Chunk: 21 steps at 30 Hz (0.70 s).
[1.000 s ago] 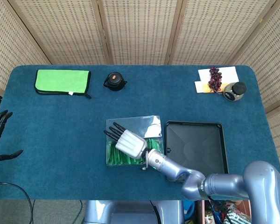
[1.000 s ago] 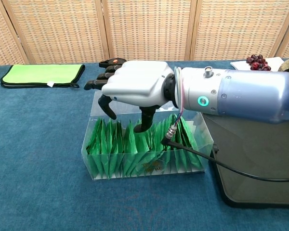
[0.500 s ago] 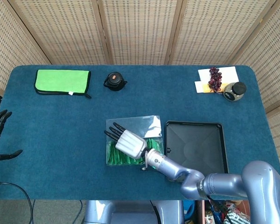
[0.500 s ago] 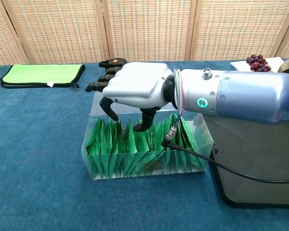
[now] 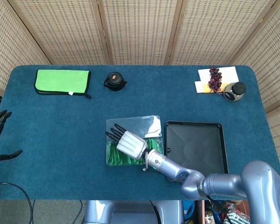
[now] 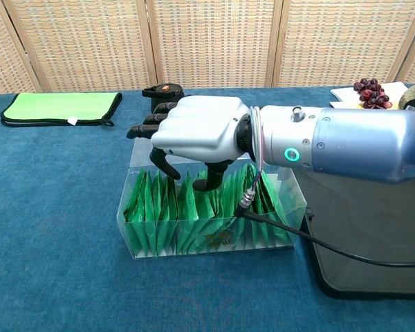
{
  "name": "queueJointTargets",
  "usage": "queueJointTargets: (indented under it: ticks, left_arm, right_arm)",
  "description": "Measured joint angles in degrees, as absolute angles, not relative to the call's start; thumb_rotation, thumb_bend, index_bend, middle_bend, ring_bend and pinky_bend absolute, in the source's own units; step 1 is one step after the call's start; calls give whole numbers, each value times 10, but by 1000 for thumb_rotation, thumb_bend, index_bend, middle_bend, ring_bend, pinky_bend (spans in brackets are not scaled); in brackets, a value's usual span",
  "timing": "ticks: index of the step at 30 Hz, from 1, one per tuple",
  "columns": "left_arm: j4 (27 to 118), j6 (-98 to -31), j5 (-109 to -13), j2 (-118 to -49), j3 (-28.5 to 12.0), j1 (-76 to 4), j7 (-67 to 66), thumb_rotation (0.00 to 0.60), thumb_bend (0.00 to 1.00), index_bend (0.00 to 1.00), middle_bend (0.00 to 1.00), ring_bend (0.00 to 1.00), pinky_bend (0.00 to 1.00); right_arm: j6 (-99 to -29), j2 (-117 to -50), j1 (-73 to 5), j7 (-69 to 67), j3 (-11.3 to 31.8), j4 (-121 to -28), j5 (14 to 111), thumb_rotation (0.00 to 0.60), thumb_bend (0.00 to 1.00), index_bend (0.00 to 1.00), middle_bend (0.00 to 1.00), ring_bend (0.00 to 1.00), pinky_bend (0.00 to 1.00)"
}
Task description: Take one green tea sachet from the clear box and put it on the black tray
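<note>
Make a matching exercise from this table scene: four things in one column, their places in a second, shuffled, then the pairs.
Things
1. flat green cloth pouch
2. bunch of dark purple grapes
3. rectangular black plastic tray
4. right hand

Places
A. just right of the clear plastic box
B. far left of the table
C. above the green sachets
D. far right, on a white napkin

Pairs: 1-B, 2-D, 3-A, 4-C

Your clear box (image 6: pixel 211 221) under the right hand (image 6: pixel 194 131), green tea sachets (image 6: pixel 187 211) upright inside, black tray (image 5: pixel 196 147) beside its wrist
</note>
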<state>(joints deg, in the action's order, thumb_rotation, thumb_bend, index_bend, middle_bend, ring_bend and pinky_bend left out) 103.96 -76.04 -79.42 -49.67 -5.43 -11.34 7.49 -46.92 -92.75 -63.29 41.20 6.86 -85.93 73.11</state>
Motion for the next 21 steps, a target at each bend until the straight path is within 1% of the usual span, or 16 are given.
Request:
queueJointTargets:
  ticks: [12,21]
  left_arm:
    - [1039,-759,-793,-496,-55,-114,76,600,92,0,0,0,0]
    - [1039,-759,-793,-495,-55,-114,79,600,90,0,0,0,0]
  right_arm:
    - [-467,-934,-635,425,65,-847,729,600,533,550,85,0,0]
    - [-468,-939,-636,426,64,-840,730,600,558,605,91,0,0]
